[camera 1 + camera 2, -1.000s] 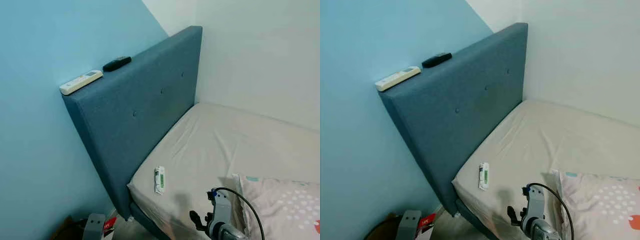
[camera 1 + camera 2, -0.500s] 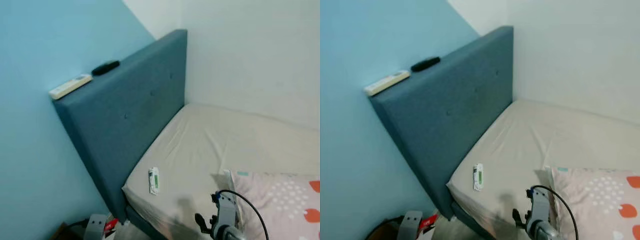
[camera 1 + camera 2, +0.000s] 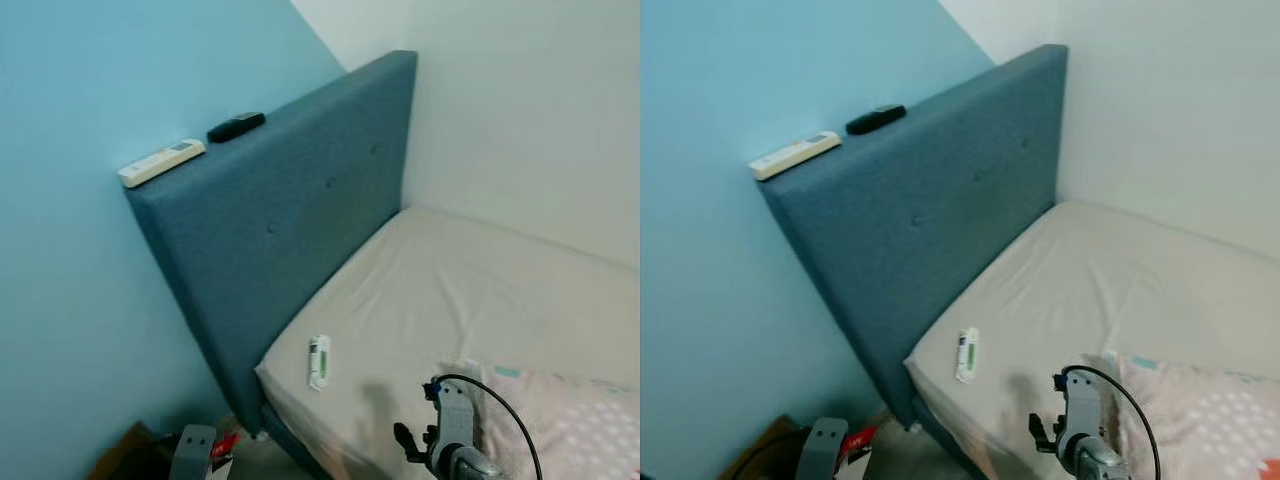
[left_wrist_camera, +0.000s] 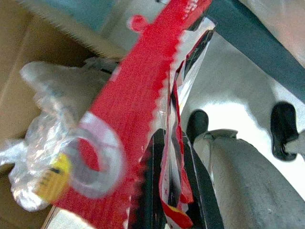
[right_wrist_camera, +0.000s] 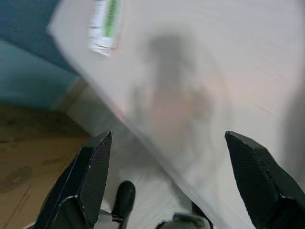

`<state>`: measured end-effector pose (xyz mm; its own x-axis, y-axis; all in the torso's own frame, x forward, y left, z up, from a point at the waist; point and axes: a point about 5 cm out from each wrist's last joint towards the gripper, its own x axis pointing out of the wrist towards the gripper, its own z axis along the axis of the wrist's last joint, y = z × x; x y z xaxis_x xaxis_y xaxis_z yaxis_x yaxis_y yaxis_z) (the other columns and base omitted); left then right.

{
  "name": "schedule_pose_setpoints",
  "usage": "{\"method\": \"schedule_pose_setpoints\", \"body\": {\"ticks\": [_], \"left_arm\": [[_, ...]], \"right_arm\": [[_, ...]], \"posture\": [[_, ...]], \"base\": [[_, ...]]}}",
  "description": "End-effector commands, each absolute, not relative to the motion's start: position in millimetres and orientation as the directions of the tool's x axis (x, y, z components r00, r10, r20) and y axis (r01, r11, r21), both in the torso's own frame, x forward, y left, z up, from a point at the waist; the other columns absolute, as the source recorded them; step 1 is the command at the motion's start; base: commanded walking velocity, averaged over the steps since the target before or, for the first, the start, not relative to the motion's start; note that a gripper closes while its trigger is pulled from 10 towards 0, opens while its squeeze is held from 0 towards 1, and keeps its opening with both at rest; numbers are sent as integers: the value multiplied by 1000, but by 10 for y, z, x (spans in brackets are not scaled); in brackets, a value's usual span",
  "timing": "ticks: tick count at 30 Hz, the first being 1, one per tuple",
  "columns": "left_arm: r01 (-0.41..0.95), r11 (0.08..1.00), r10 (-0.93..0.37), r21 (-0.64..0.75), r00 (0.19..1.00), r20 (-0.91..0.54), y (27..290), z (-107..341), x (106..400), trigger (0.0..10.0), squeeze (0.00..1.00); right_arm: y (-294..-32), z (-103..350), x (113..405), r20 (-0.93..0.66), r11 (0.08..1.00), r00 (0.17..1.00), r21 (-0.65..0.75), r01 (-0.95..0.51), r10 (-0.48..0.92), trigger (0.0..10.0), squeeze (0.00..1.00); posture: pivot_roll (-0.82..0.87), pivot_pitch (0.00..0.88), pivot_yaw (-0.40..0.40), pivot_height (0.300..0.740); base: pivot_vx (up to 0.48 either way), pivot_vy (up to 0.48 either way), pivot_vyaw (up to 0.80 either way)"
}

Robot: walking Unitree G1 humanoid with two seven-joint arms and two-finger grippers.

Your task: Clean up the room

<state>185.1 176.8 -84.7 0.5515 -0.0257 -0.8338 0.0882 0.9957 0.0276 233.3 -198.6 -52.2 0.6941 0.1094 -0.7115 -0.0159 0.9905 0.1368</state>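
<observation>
Hanging low beside the head of the bed (image 3: 470,300), the left gripper (image 4: 174,191) was clamped on a red and white wrapper (image 4: 143,119), its black fingers (image 4: 151,191) pressed close on the crinkled plastic. Just beyond the wrapper lay a cardboard box (image 4: 19,71) holding a clear plastic bag (image 4: 52,124). The box stood on the floor at the corner of the bed, below the blue headboard (image 3: 290,210).

The right gripper (image 5: 181,176) hovered above the near edge of the bed, its two fingers (image 5: 93,167) spread wide apart and holding nothing. A small white packet with green print (image 3: 319,361) lay on the beige sheet of the bed, close to the headboard and near the mattress edge, apart from the right gripper.

On top of the headboard rested a white remote (image 3: 161,163) and, just beyond it, a black remote (image 3: 236,126). A patterned pillow (image 3: 570,410) lay on the bed, on the side of the right arm away from the headboard.
</observation>
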Motion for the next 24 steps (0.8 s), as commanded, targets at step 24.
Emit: {"method": "schedule_pose_setpoints", "body": {"ticks": [24], "left_arm": [[25, 999, 17, 35, 519, -855, 1844, -902, 1720, 10000, 0]], "right_arm": [[-1929, -539, 2329, -725, 992, 679, 122, -35, 113, 10000, 0]], "posture": [[-90, 0, 32, 740]], "base": [[0, 0, 607]]}}
